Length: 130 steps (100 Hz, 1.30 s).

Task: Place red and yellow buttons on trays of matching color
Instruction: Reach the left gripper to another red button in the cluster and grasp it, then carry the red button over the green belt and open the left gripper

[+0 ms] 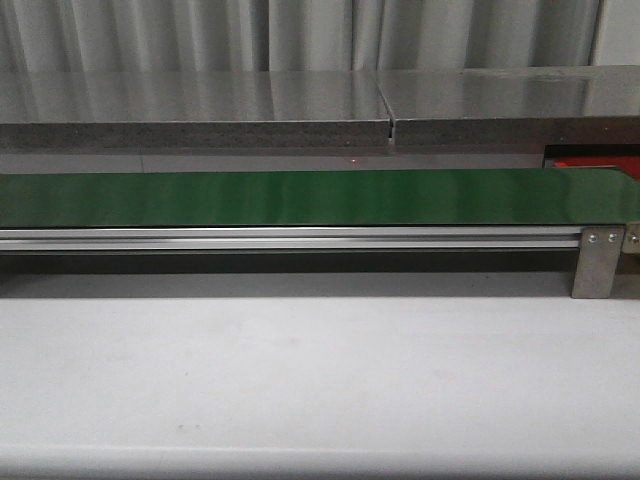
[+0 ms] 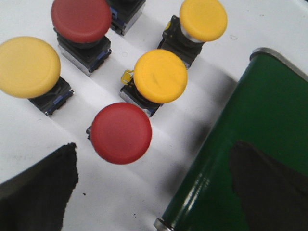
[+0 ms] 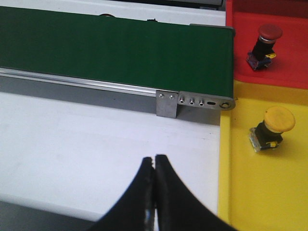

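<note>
In the left wrist view several push buttons stand on the white table: a red button (image 2: 121,133) nearest, a yellow button (image 2: 160,76) behind it, then another yellow (image 2: 203,19), a red (image 2: 81,19) and a yellow (image 2: 29,67). My left gripper (image 2: 154,149) is open and empty, its gap just short of the nearest red button. In the right wrist view my right gripper (image 3: 154,160) is shut and empty over the white table. Beside it, a red tray (image 3: 288,67) holds one red button (image 3: 267,41) and a yellow tray (image 3: 260,192) holds one yellow button (image 3: 274,125).
The long green belt (image 1: 300,197) crosses the front view on an aluminium rail (image 1: 290,238); its ends show in the left wrist view (image 2: 250,144) and the right wrist view (image 3: 115,48). A corner of the red tray (image 1: 595,165) shows at far right. No gripper shows in the front view.
</note>
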{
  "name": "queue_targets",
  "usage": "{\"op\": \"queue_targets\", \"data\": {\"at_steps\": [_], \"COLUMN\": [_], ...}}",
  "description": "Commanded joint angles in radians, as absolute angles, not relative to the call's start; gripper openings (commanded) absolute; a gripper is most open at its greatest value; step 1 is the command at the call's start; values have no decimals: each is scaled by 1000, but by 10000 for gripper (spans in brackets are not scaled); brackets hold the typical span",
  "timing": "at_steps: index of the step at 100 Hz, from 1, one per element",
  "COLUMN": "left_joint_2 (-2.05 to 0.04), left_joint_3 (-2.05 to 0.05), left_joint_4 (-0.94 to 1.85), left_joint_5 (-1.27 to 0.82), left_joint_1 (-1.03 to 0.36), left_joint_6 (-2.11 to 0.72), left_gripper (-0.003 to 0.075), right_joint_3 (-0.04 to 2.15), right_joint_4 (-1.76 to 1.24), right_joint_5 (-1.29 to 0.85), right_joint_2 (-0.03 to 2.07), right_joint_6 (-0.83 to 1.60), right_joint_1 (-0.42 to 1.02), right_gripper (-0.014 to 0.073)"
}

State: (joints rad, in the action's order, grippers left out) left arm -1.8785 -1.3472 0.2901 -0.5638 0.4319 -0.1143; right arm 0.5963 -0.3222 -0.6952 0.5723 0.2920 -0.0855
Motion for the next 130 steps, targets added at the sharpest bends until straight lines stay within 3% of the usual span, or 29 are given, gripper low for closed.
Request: {"op": "queue_targets", "data": {"at_steps": [1,73,130], "left_joint_2": [-1858,-1956,-1944], "left_joint_3": [-1397,-1415,-1417], "left_joint_4": [289,287,287], "left_joint_5": [-538,-464,-476], "left_joint_1": [432,432,432], "left_joint_6": [-110,-110,-110], "left_gripper": [589,568,37], "right_joint_3": [623,623,623], "right_joint_4": [-333,-333,-333], "right_joint_5": [-626,-626,-626], "right_joint_2": [571,571,571], "right_joint_6": [295,295,295], "right_joint_1": [-84,-84,-84], "right_gripper": [-67,-67,-67]}}
